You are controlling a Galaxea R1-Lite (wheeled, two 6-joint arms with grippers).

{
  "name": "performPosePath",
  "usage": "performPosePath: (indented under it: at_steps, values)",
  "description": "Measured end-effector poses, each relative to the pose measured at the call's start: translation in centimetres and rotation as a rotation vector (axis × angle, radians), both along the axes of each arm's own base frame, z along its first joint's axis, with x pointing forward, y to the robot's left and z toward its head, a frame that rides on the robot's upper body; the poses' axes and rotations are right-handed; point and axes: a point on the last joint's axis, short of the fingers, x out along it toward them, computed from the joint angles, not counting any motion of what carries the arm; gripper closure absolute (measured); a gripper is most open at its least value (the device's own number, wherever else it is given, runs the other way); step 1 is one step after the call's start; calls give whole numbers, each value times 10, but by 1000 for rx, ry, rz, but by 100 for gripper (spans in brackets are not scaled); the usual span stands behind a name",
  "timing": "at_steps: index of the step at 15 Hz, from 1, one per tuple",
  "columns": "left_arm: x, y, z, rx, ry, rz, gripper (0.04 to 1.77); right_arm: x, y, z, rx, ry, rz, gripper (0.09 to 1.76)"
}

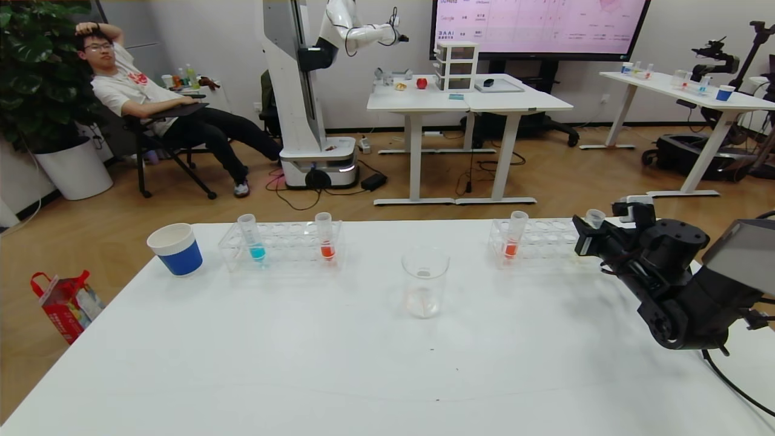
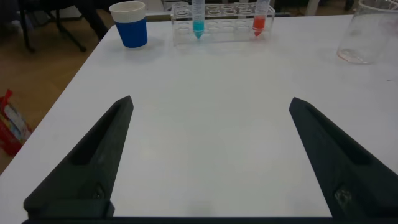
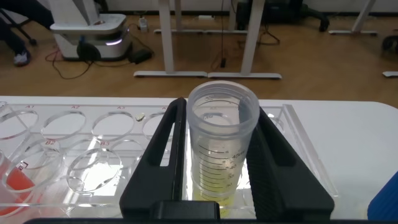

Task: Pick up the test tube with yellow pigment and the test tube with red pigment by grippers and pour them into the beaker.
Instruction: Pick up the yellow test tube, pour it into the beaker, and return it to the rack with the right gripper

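Both right gripper [image 3: 214, 165] jaws clamp yellow tube [image 3: 222, 146] at rack's [image 3: 81, 155] end.

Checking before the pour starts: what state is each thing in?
Right gripper: shut on the yellow tube.
Yellow tube: upright in right rack.
Red tubes: racked, upright.
Beaker: upright, apparently empty.
Left gripper: open, holding nothing.
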Motion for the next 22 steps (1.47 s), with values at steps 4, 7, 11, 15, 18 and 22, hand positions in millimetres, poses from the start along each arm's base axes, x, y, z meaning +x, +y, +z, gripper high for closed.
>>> performPosePath:
  at_steps: [4, 7, 11, 15, 18, 22]
  values:
    - [0, 0, 0, 0, 0, 0, 6, -1, 1, 6, -1, -10, -1, 134]
    - [0, 0, 0, 0, 0, 0, 6, -1, 1, 23, -4, -34, -1, 134]
    - [0, 0, 0, 0, 0, 0, 6, -1, 7, 63, -2, -8, 13, 134]
    - [0, 0, 0, 0, 0, 0, 6, -3, 8, 89, -7, -58, 18, 134]
    - [0, 0, 0, 0, 0, 0, 6, -1, 22, 98, -20, -85, 59, 134]
    - [0, 0, 0, 0, 0, 0, 6, 1, 67, 110, -193, -153, 319, 134]
